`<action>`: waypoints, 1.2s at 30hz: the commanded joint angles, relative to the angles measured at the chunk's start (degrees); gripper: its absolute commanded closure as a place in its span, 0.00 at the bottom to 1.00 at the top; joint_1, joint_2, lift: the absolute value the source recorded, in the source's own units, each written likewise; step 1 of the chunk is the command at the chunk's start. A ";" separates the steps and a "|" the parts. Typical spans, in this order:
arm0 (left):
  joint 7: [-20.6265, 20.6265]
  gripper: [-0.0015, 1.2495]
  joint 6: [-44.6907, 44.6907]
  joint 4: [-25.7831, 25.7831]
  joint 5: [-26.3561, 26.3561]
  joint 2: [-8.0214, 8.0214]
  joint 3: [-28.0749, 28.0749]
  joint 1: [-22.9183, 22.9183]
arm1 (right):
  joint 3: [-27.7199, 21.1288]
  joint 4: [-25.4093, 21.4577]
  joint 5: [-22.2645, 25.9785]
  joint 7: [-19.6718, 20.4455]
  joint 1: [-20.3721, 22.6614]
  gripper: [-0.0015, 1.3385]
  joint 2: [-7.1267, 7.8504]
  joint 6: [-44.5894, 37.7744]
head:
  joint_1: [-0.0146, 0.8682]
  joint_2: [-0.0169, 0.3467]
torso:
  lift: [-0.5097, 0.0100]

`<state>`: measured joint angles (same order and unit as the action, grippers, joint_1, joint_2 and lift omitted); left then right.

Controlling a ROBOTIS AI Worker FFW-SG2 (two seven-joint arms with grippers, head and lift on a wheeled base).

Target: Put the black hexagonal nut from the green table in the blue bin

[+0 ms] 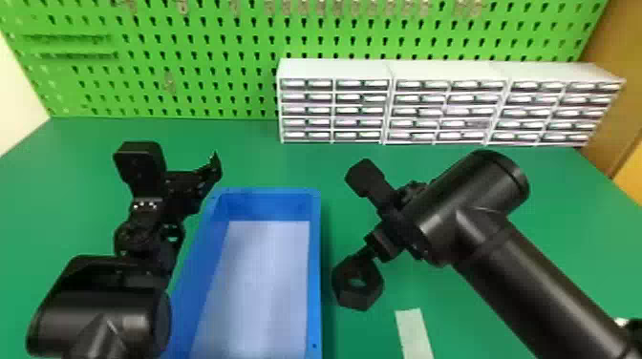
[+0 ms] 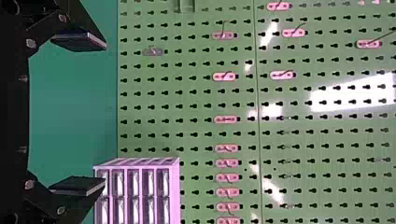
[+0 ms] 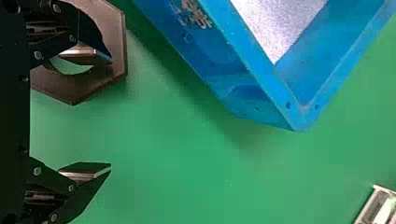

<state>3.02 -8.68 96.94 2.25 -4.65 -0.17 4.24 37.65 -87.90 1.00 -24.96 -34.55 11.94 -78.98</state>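
The black hexagonal nut [image 1: 361,300] is at the right of the blue bin [image 1: 314,248], apart from its side wall. My right gripper [image 1: 379,243] is just beyond the nut in the head view. In the right wrist view, the right gripper [image 3: 111,112] stands open, one finger overlapping the hole of the nut [image 3: 118,56]; whether that finger is inside the hole I cannot tell. The other finger is well off the nut, over green table. Left of the bin's far corner is my left gripper [image 1: 212,169]; in its wrist view the left gripper [image 2: 105,113] is open and holds nothing.
White drawer cabinets [image 1: 334,110] stand at the back of the green table [image 1: 229,153], before a green pegboard [image 1: 167,71]. A pale strip [image 1: 413,334] lies near the front, to the right of the nut. White sheet [image 1: 262,286] lines the bin's floor.
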 commanded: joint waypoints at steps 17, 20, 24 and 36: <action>-0.03 0.20 0.06 -0.08 -0.06 -0.01 -0.01 -0.02 | 1.46 2.47 1.28 0.00 0.36 0.34 0.37 1.37 | 0.79 0.19 | 0.80; 0.06 0.20 -0.02 -0.08 -0.06 -0.01 -0.01 -0.02 | 1.73 3.00 1.37 0.00 0.36 0.34 0.46 1.72 | 0.79 0.19 | 0.80; -0.03 0.20 0.06 -0.08 -0.06 -0.01 0.08 -0.02 | 2.08 3.53 1.46 0.00 0.19 0.35 0.54 2.16 | 0.79 0.19 | 0.80; -0.03 0.20 0.06 -0.08 -0.15 -0.01 -0.09 -0.02 | 2.61 3.09 1.19 0.00 -0.17 0.81 0.63 2.16 | 0.79 0.19 | 0.80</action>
<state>3.00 -8.63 96.85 2.11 -4.65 -0.17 4.24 40.22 -84.32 2.30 -24.96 -34.61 12.48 -76.82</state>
